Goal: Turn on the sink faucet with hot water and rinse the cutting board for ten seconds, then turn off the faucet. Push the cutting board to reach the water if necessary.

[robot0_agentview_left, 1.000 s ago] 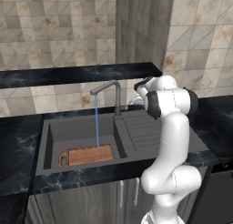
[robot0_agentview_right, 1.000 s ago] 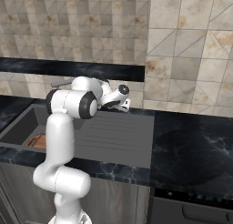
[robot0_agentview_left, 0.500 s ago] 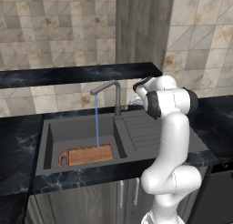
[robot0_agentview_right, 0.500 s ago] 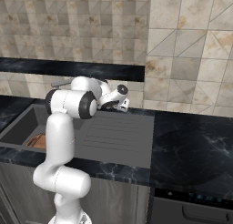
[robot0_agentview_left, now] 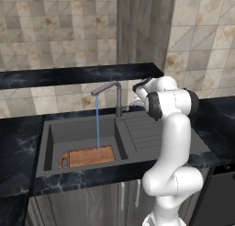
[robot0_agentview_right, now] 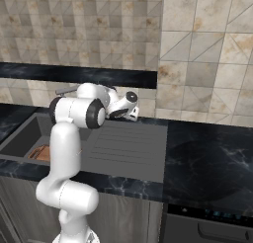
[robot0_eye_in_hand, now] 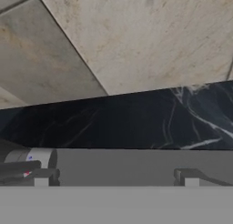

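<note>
Water runs in a thin light-blue stream from the grey sink faucet onto the right end of the reddish-brown cutting board. The board lies flat at the front of the dark sink basin. My gripper hovers just right of the faucet post, low by the back wall. In the hand view my gripper is open, its fingertips wide apart with nothing between them. The faucet base with its small lever sits at the left fingertip. From the right, the gripper points at the wall.
The ribbed drainboard lies right of the basin, under my arm. Black marble counter stretches to the right. A dark ledge and the tiled wall stand close behind the faucet.
</note>
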